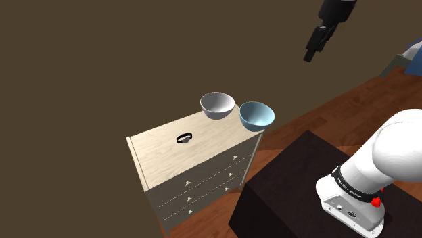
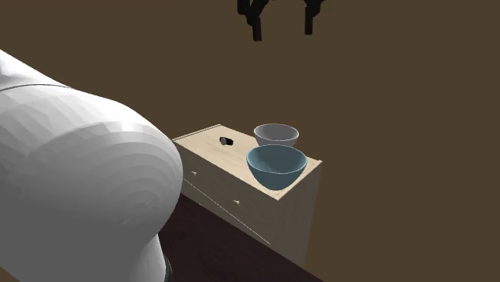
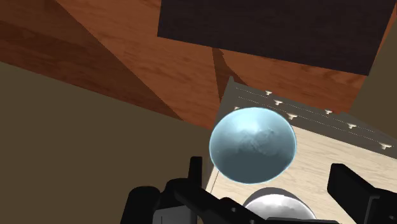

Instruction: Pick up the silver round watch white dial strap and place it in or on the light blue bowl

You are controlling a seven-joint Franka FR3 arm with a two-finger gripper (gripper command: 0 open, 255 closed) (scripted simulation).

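The claw (image 2: 283,34) hangs high at the top of the second exterior view, its two black fingers (image 2: 256,24) standing well apart with nothing between them, so it is open and empty. In the shoulder view it sits in the upper right of the frame (image 1: 312,51), well above the dresser (image 1: 155,162). The watch (image 1: 184,138) lies flat on the pale dresser top near the middle of the shoulder view, a small dark ring with a pale spot on it. It is well apart from the claw and to the left of both bowls. In the second exterior view the watch (image 2: 226,141) shows just left of the grey-white bowl (image 2: 276,134). The light blue bowl (image 1: 257,115) stands upright at the right end of the dresser top, just beside the grey-white bowl (image 1: 217,105); whether the two touch I cannot tell. In the wrist view the light blue bowl (image 3: 252,144) lies ahead of the parted fingers, with the grey-white bowl (image 3: 275,207) nearer the claw. The white arm (image 1: 399,149) rises from the dark stand (image 1: 291,196) at the shoulder view's lower right, on a wooden floor (image 1: 352,101).
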